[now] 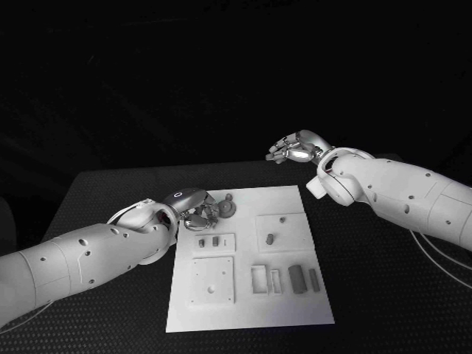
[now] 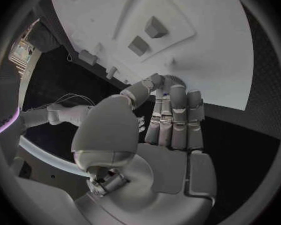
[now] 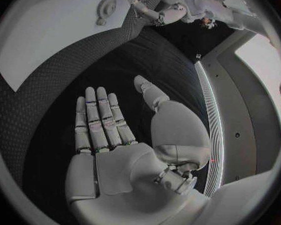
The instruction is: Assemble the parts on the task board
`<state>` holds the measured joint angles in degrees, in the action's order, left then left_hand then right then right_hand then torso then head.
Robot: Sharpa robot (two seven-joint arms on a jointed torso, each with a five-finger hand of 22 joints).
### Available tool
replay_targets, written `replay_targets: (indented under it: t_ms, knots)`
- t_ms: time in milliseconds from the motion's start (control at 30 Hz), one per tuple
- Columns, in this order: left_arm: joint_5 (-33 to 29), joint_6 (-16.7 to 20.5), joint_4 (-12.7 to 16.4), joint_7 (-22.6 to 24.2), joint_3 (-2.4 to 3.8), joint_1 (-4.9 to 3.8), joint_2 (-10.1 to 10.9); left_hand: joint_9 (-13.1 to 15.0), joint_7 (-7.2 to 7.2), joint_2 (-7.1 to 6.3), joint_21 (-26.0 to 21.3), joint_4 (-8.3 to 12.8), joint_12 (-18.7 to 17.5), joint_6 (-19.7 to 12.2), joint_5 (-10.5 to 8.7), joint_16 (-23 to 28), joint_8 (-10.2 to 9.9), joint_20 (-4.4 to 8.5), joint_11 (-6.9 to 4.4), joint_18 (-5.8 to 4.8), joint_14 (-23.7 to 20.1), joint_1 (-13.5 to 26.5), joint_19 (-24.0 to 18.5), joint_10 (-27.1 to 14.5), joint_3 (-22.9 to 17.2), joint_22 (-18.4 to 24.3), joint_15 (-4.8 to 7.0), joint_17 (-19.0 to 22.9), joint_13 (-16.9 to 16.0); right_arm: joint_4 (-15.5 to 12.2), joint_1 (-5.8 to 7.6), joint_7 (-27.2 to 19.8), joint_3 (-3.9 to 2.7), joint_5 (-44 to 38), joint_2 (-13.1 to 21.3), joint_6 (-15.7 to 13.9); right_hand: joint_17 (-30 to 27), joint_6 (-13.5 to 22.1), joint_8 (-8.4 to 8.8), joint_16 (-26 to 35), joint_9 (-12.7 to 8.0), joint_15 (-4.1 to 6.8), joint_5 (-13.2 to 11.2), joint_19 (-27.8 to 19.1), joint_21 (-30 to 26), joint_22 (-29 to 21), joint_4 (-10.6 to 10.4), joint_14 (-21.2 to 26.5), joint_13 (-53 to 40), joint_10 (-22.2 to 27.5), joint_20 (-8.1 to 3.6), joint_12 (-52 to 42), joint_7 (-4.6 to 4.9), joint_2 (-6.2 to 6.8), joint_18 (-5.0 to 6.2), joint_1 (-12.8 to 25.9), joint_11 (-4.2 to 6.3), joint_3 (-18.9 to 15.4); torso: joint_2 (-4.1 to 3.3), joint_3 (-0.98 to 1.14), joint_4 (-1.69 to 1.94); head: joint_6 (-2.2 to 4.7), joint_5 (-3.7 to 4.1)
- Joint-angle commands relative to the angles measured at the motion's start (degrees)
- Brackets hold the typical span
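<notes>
1. Head view: white task board [image 1: 289, 310] lying flat in the middle of the black surface [image 1: 108, 192]. Left robot hand [image 1: 199, 210] down at the board's far left corner, fingers curled beside a round gear-like part [image 1: 226, 208]; hard to tell whether actually pinching it. Grey parts [image 1: 296, 278] sitting in slots near the board's near right side. Right robot hand [image 1: 296, 150] up beyond the board's far edge, well apart from it, holding nothing.
2. Left wrist view: left robot hand [image 2: 168, 122] with fingers held together and extended, fingertips [image 2: 178, 91] at the board's edge against the toothed part [image 2: 172, 78]. Two small blocks [image 2: 148, 35] standing on a raised plate.
3. Right wrist view: right robot hand [image 3: 106, 135] flat and spread over bare surface, empty. Board [image 3: 53, 40] off to the side, gear [image 3: 105, 7] near the other hand.
</notes>
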<state>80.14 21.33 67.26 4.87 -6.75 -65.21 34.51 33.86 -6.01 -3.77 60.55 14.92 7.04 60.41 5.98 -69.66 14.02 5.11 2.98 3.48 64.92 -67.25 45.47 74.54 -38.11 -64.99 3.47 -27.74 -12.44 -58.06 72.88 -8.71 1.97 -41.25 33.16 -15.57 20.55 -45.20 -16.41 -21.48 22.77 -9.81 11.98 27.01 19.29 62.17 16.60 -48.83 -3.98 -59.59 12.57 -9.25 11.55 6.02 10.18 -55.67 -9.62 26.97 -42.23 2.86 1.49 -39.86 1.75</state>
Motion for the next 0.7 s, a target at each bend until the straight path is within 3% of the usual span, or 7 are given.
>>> replay_targets:
  t_ms: [33, 700]
  knots:
    - [-0.84, -0.68, 0.11, 0.74, 0.02, -0.04, 0.31, 0.09, 0.00, 0.02, -0.38, 0.05, -0.24, 0.29, 0.18, 0.20, 0.18, 3.51, -0.05, 0.53, 0.31, 0.04, 0.33, 0.31, -0.37, 0.05, -0.03, 0.09, -0.04, -0.12, -0.01, -0.57, -0.02, -0.04, 0.07, 0.53, -0.08, 0.43, -0.25, 0.32, -0.05, 0.12, -0.20, 0.14, -0.30, 0.09, -0.02, 0.12, 0.04, -0.44, -0.15, 0.30, 0.60, -0.42, -0.95, -0.35, 0.05, -0.17, -0.06, -0.07, 0.02, -0.08, 0.05]
    - [-0.45, -3.53, -0.01, -0.22, -0.04, -0.03, 1.54, 0.02, 0.00, -0.03, -0.42, 0.13, -0.38, 0.27, 0.18, 0.26, 0.16, 3.56, -0.05, 0.49, 0.37, -0.04, 0.34, 0.36, -0.54, 0.03, -0.03, 0.10, 0.00, -0.22, -0.01, -0.56, -0.02, -0.04, 0.25, 0.48, -0.09, 0.43, -0.26, 0.32, -0.08, 0.12, -0.24, 0.17, -0.39, 0.16, -0.04, 0.12, 0.04, -0.47, -0.15, 0.35, 0.60, -0.40, -0.97, -0.38, 0.05, -0.16, -0.04, 0.08, -0.09, -0.42, -0.06]
